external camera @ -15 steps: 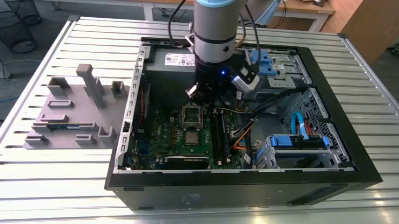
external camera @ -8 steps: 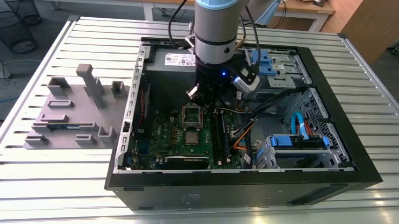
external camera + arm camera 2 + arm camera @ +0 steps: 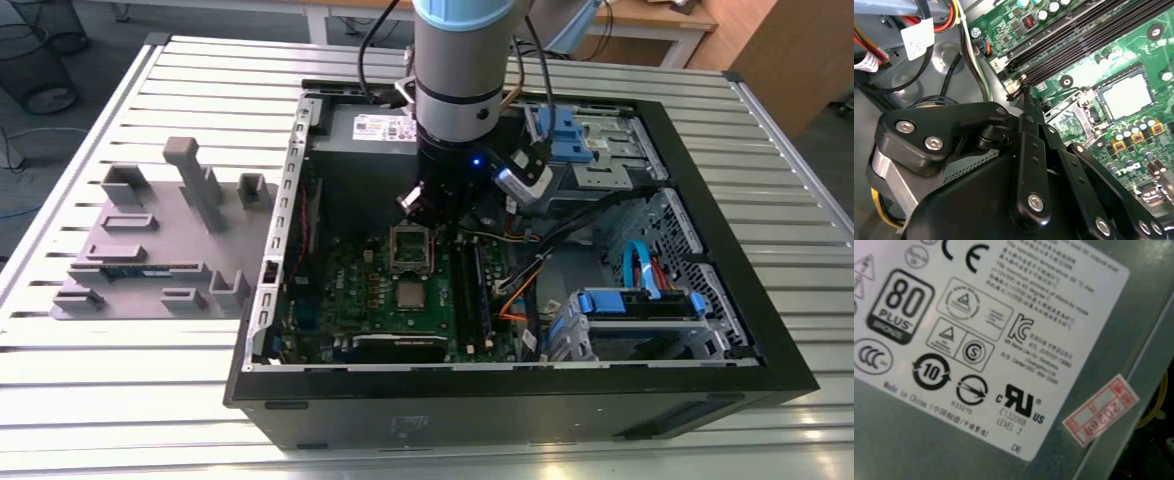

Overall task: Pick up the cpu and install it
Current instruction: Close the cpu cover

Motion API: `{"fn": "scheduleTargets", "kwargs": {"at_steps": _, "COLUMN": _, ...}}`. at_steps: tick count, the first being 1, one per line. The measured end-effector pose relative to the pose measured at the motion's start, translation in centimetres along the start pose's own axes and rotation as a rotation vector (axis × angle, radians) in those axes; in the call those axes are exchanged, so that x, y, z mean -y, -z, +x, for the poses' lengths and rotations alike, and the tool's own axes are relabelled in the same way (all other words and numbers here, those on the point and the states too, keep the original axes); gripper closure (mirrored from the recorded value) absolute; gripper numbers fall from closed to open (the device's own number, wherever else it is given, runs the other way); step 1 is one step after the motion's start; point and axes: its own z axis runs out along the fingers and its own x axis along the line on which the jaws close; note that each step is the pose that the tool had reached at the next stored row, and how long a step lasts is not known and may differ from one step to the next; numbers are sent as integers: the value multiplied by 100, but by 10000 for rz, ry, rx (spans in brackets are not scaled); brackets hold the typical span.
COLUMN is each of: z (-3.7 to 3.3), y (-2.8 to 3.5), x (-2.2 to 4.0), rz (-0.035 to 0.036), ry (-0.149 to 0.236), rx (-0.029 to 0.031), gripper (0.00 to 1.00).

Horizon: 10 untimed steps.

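**Open computer case on a slatted table, arm reaching in**

The computer case point(image 3: 534, 400) lies open on the slatted table point(image 3: 134, 380). A parts tray point(image 3: 147, 250) sits on the table at the exterior view's left of the case. Inside, the motherboard point(image 3: 360, 300) lies flat, with the cpu point(image 3: 408, 293) resting on it, just in front of the socket frame point(image 3: 411, 247). The arm point(image 3: 461, 70) comes down into the case, its gripper point(image 3: 424, 212) just behind the socket frame. Drive bays point(image 3: 587, 140) stand to the exterior view's right.
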Motion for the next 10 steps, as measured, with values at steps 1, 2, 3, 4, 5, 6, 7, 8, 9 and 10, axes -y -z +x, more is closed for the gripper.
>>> {"fn": "scheduleTargets", "kwargs": {"at_steps": 1, "z": 0, "y": -1, "x": -1, "rz": -19, "ry": -4, "rx": 11, "gripper": 89}}
{"fn": "scheduleTargets", "kwargs": {"at_steps": 2, "z": 0, "y": -4, "x": -1, "rz": -24, "ry": -5, "rx": 15, "gripper": 89}}
{"fn": "scheduleTargets", "kwargs": {"at_steps": 3, "z": 0, "y": -12, "x": -1, "rz": -26, "ry": -6, "rx": 17, "gripper": 89}}
{"fn": "scheduleTargets", "kwargs": {"at_steps": 4, "z": 1, "y": -20, "x": -1, "rz": -24, "ry": -5, "rx": 14, "gripper": 89}}
{"fn": "scheduleTargets", "kwargs": {"at_steps": 5, "z": 2, "y": -33, "x": -1, "rz": -26, "ry": -5, "rx": 14, "gripper": 89}}
{"fn": "scheduleTargets", "kwargs": {"at_steps": 6, "z": 3, "y": -45, "x": -1, "rz": -31, "ry": -6, "rx": 17, "gripper": 89}}
{"fn": "scheduleTargets", "kwargs": {"at_steps": 7, "z": 4, "y": -49, "x": -2, "rz": -40, "ry": -7, "rx": 20, "gripper": 89}}
{"fn": "scheduleTargets", "kwargs": {"at_steps": 8, "z": 4, "y": -52, "x": -1, "rz": -44, "ry": -7, "rx": 23, "gripper": 89}}
{"fn": "scheduleTargets", "kwargs": {"at_steps": 9, "z": 4, "y": -53, "x": -1, "rz": -49, "ry": -8, "rx": 24, "gripper": 89}}
{"fn": "scheduleTargets", "kwargs": {"at_steps": 10, "z": 4, "y": -55, "x": -2, "rz": -54, "ry": -9, "rx": 27, "gripper": 89}}
